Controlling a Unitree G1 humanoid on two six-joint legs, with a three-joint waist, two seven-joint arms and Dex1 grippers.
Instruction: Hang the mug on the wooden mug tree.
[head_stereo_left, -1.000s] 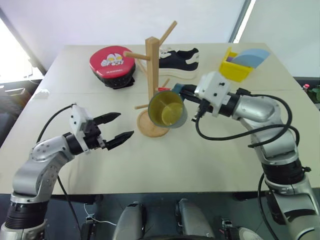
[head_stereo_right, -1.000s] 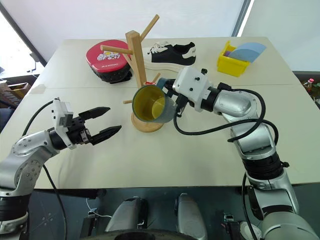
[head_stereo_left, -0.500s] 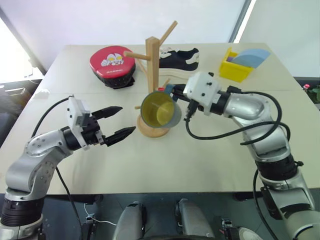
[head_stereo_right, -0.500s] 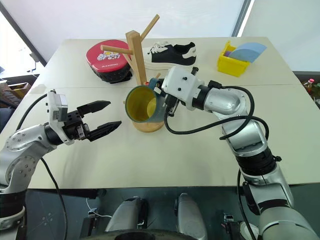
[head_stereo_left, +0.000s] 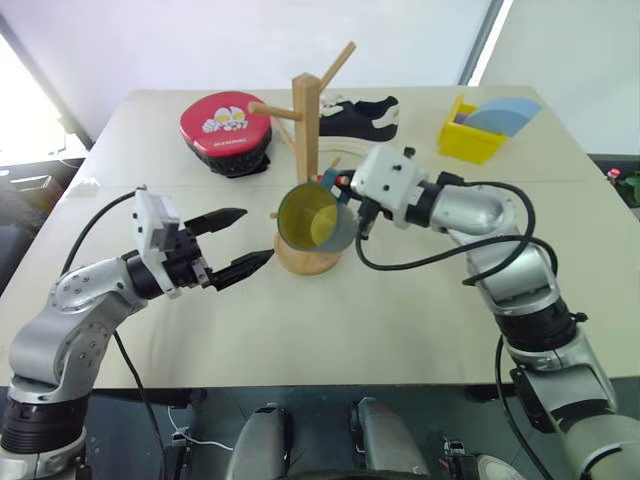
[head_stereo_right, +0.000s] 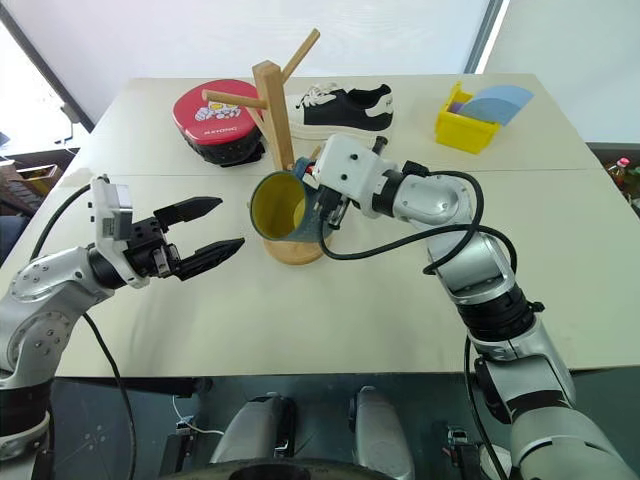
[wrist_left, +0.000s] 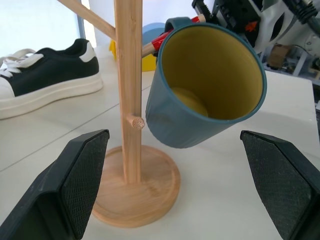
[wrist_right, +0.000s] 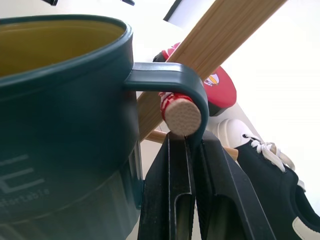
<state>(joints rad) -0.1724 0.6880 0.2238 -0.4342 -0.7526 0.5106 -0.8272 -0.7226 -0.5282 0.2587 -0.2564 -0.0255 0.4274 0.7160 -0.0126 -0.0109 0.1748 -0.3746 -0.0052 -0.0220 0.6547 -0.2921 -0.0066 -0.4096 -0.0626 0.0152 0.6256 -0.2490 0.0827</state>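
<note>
Bright windows back a pale table (head_stereo_left: 400, 320) where a robot is partway through hanging a mug. Toward the far edge lie a black-and-white sneaker (head_stereo_left: 360, 118), a red round case (head_stereo_left: 225, 128) and, near the far right corner, a yellow box (head_stereo_left: 468, 138). At the middle of the table stands the wooden mug tree (head_stereo_left: 306, 130), its disc base resting flat. The mug (head_stereo_left: 314, 217), teal outside and yellow-green within, hangs in the air tipped on its side just in front of the post, mouth toward the near left. The right pincer (wrist_right: 192, 150) is pressed together on the mug's handle, and in the right wrist view a red-banded peg tip (wrist_right: 182, 116) sits inside the handle's loop. The left pincer (head_stereo_left: 238, 243) waits spread wide and empty, near the tree's left side. Judging by this, the threading step is under way: the next move likely calls for sliding the handle farther along the peg, then letting go only once the peg bears the weight.
</note>
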